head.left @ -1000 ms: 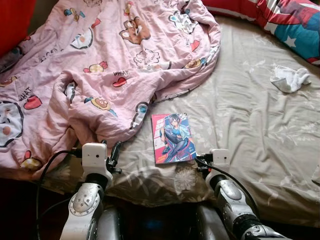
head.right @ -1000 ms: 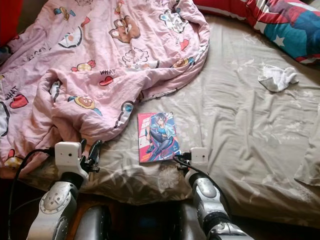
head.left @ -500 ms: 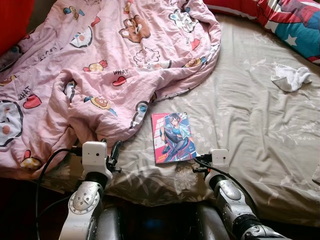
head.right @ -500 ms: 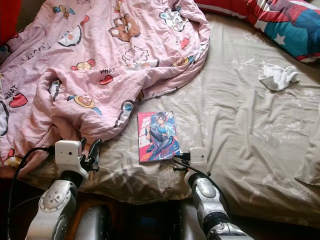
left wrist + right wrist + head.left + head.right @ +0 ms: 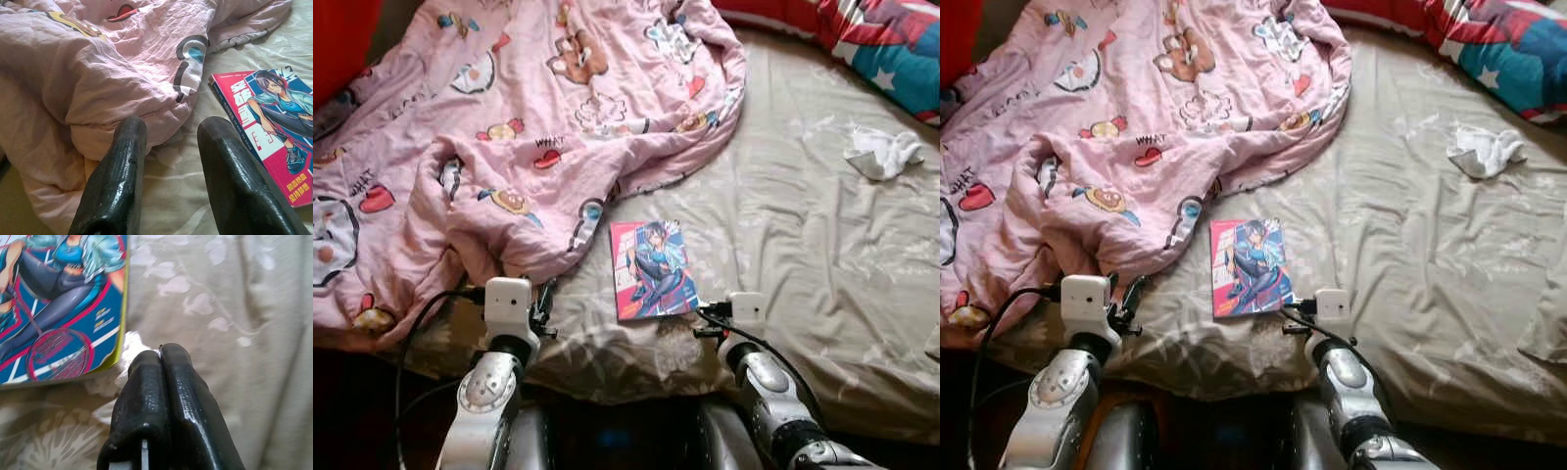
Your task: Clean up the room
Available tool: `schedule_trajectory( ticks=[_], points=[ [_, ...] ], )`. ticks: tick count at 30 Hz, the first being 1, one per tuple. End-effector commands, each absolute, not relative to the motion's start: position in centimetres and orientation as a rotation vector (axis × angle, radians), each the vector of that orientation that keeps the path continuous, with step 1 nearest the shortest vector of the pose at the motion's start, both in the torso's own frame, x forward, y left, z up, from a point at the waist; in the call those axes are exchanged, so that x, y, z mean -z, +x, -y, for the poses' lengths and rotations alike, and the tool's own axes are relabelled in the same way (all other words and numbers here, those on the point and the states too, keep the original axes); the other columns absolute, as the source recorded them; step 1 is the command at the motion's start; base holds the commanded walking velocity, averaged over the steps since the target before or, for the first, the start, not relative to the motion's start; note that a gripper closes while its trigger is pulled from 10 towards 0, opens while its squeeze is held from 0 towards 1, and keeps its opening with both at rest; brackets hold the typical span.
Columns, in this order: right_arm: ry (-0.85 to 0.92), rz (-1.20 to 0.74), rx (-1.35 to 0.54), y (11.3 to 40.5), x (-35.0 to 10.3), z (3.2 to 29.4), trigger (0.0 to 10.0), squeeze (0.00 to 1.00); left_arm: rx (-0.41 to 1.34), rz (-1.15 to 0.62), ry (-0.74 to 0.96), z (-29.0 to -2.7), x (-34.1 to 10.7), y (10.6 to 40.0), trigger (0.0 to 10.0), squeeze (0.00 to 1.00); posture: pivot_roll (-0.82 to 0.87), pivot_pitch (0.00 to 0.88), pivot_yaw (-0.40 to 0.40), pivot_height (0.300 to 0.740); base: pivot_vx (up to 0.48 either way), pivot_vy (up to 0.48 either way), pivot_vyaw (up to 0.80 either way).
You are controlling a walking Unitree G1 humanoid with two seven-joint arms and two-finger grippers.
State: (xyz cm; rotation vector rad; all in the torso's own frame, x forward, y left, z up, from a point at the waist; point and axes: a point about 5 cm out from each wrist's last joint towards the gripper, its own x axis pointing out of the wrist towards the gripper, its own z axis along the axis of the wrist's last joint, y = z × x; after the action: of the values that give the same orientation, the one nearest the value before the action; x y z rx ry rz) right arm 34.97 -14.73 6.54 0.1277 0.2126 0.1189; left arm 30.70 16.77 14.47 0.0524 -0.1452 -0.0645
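Your right gripper (image 5: 161, 355), fingers pressed together, sits just beside the pink-covered comic book (image 5: 652, 269); your left gripper (image 5: 171, 142), fingers apart, faces the crumpled pink cartoon-print blanket (image 5: 509, 117)

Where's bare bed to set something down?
Widest free patch: sheet between the book and white cloth, below the pillows. Narrow strip along the near edge by the right gripper. Crowded on the left: the blanket covers it.
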Motion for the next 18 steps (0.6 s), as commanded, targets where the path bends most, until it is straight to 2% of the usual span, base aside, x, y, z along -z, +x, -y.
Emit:
schedule_trajectory(
  ticks=[1, 18],
  points=[
    [0.154, -0.196, -0.071, 34.6, -6.2, 15.7, 0.0, 0.00, 0.060, 0.118, 0.070, -16.8, -13.5, 30.6, 10.0, 0.00, 0.05, 0.307, -0.063, 0.603, 0.000, 0.000, 0.00],
    [0.194, 0.044, -0.018, 33.7, -8.2, 17.2, 0.0, 0.00, 0.063, 0.103, 0.073, -16.8, -11.8, 31.7, 10.0, 0.00, -0.02, 0.196, -0.064, 0.603, 0.000, 0.000, 0.00]
  ],
)
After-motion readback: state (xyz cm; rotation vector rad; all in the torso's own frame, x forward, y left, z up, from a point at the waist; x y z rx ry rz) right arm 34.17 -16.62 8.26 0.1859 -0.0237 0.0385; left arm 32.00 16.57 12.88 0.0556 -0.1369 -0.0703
